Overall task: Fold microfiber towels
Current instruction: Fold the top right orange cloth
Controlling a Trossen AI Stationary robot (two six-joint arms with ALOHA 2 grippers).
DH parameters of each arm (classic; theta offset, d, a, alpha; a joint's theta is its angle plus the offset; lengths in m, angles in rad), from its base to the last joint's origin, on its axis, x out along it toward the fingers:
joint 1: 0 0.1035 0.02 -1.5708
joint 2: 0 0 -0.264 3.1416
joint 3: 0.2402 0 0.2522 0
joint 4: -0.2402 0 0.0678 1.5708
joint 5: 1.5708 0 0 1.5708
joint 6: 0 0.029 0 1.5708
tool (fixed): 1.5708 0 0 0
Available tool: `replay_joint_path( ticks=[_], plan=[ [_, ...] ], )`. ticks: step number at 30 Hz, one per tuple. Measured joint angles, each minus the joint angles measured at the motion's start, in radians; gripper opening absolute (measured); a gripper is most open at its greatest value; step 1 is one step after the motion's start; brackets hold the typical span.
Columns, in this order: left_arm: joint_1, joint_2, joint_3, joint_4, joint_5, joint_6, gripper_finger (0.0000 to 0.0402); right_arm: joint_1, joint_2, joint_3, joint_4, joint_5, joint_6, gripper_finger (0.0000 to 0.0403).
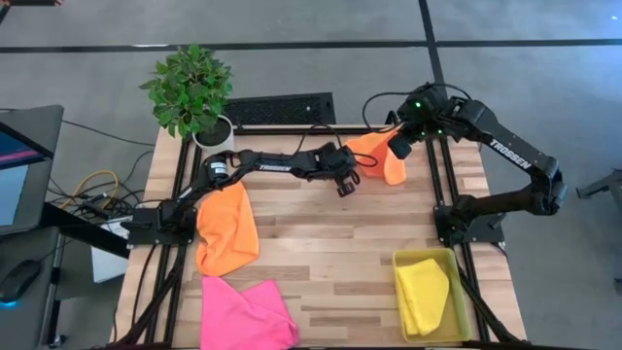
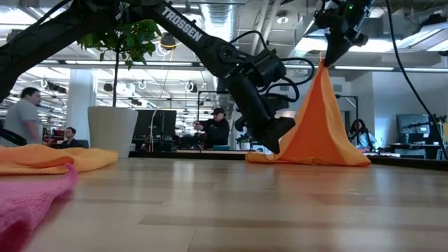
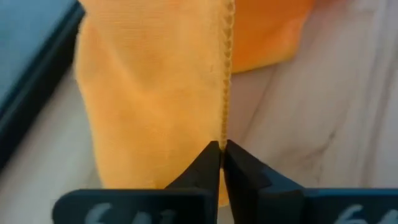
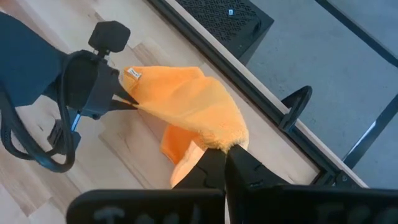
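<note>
An orange towel stands like a tent at the table's far side, its lower folds on the wood. My right gripper is shut on its top. My left gripper is shut on its stitched edge at the towel's left side. A second orange towel lies crumpled at the left, a hot pink towel at the near left. A yellow towel lies in the yellow bin. My left gripper pinches the orange towel's stitched edge between its two fingertips, coming slanted down from the table's left; the edge runs straight away from the fingers. My right gripper pinches a bunched peak of the towel from above, pointing down. The towel hangs below it, spreading to the table.
A potted plant stands at the far left corner. A black grille lies behind the table's far edge. People sit in the room beyond, in the low view. Bare wood lies in the table's middle.
</note>
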Motion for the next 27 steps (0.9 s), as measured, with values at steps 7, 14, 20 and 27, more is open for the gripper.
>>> replay_joint_path(
  ticks=[7,14,20,27],
  plan=[
    [0.0,-0.021,0.0,-0.055,0.156,-0.098,0.0002,0.0,0.0,0.0,0.0,0.0,-0.002,0.001],
    [0.003,-0.118,0.0,-0.2,0.164,-0.086,0.0,0.0,-0.002,0.0,-0.006,0.0,0.0,0.0011],
    [0.018,-0.234,0.001,-0.321,0.132,-0.032,0.0,-0.002,-0.002,0.0,-0.019,0.0,0.001,0.001],
    [0.04,-0.34,0.001,-0.481,0.038,0.005,0.0,-0.007,-0.002,0.001,-0.006,0.0,0.008,0.0009]
  ],
)
